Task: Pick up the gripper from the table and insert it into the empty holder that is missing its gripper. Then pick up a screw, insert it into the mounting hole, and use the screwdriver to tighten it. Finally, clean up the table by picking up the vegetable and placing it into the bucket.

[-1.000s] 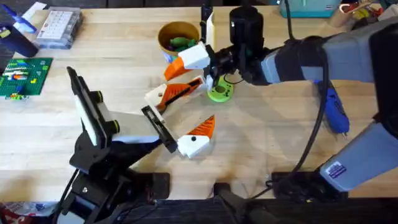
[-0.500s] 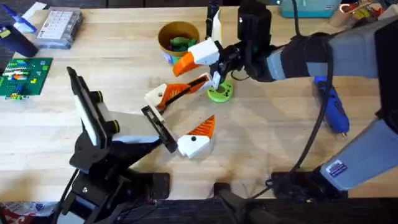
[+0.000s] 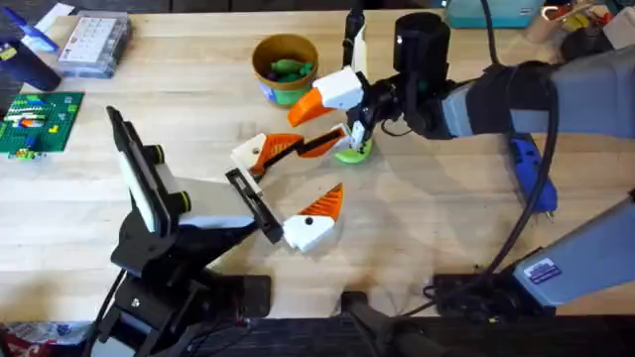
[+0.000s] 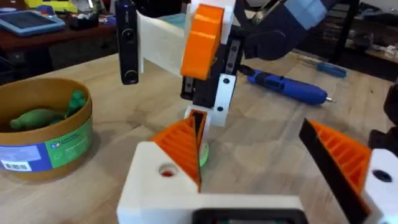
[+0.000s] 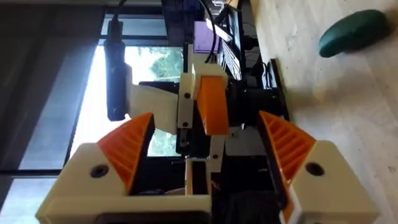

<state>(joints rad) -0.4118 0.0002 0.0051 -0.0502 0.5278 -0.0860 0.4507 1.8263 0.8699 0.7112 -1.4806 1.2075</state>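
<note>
Table (image 3: 456, 248) of pale wood carrying everything. Right arm (image 3: 516, 94), grey-sleeved, reaches in from the right edge toward the far middle. Right gripper (image 3: 339, 114) hangs tilted there; its orange fingers (image 5: 127, 149) stand well apart in its wrist view, released, nothing seen clamped between them. Left arm (image 3: 169, 213), black and white, rises from the near-left corner. The holder (image 3: 250, 201) at its tip sits near the table's middle, bearing a white-and-orange finger (image 3: 316, 224) on each side. Left gripper (image 3: 288, 213) grasps nothing, loose of all objects. The bucket (image 3: 268, 87) stands upright by the far edge, left of the right gripper, with green pieces (image 3: 289, 69) inside. Blue screwdriver (image 3: 533, 180) lies near the right edge, under the right arm's cable. The holder's far finger is held above the table's middle, between bucket and holder: white base toward the holder, orange tip with black strip reaching under the right gripper; contact there cannot be told. Lime-green disc (image 3: 353, 151) just beside that tip.
</note>
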